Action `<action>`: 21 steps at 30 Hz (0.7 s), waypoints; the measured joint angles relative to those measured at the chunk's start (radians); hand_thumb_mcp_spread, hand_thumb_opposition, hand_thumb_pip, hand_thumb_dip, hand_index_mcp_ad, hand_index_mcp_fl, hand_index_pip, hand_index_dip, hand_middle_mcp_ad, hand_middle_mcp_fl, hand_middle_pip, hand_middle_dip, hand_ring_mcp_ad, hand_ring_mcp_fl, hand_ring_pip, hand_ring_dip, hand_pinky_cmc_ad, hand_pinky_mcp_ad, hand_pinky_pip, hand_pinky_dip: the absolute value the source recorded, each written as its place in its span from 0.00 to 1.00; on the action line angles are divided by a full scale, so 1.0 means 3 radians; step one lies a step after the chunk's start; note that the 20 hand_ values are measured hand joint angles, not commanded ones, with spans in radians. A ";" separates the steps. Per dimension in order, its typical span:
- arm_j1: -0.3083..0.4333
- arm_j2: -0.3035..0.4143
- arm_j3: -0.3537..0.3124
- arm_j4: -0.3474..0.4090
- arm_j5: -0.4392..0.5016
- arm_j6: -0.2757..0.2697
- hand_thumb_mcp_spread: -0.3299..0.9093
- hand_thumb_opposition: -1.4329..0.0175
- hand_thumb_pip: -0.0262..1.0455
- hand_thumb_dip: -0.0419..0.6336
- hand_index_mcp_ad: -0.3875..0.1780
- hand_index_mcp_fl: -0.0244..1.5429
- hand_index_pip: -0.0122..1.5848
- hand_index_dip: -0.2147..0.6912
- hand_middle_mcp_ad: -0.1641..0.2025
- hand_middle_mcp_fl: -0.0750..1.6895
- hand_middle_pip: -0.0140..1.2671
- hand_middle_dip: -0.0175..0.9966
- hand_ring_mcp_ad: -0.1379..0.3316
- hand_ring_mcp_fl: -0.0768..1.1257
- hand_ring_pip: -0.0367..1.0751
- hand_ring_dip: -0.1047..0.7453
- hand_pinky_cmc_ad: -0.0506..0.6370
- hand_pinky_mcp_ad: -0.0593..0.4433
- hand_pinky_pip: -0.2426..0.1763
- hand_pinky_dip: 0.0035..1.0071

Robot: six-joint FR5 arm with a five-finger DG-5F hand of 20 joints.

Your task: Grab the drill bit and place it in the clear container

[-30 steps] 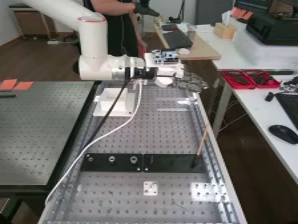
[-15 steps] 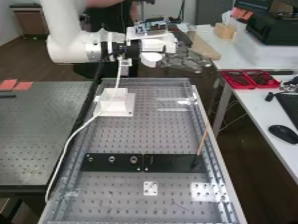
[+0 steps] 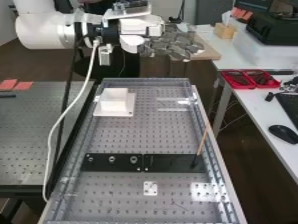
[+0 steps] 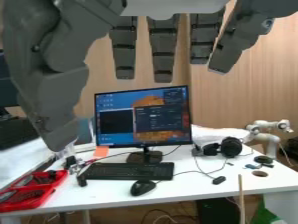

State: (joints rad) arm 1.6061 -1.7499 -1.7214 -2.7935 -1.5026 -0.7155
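Observation:
The hand (image 3: 174,45) is held up beyond the bench's far end in the high view, above bench height and touching nothing there. In the wrist view the hand (image 4: 163,52) has straight, spread fingers, its thumb apart from them, and nothing between them. A thin brown stick (image 3: 201,142) with a dark lower end leans up from the right part of a black strip (image 3: 174,162); I cannot tell whether it is the drill bit. Faint clear edges and pale reflections (image 3: 174,102) lie on the perforated bench, where I cannot make out a container's outline.
A white block (image 3: 114,100) sits on the bench's far left. Three round fittings (image 3: 112,159) are on the black strip's left part. On the right-hand table are red trays (image 3: 249,79), a mouse (image 3: 284,133) and a keyboard; a monitor (image 4: 143,117) stands there in the wrist view.
The arm and hand have moved up and leftward in the high view, away from the bench's far right corner. The fingers have come round to face the camera more broadly. The bench items have stayed put.

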 joint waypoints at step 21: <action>-0.0207 0.0356 -0.0067 -0.0320 0.0168 0.0170 0.49 0.55 0.36 0.17 0.52 0.07 0.08 0.55 0.72 0.13 0.11 0.30 0.72 0.08 0.13 0.18 0.68 0.73 0.35 0.47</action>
State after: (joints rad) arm 1.5438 -1.6431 -1.7416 -2.8895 -1.4522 -0.6647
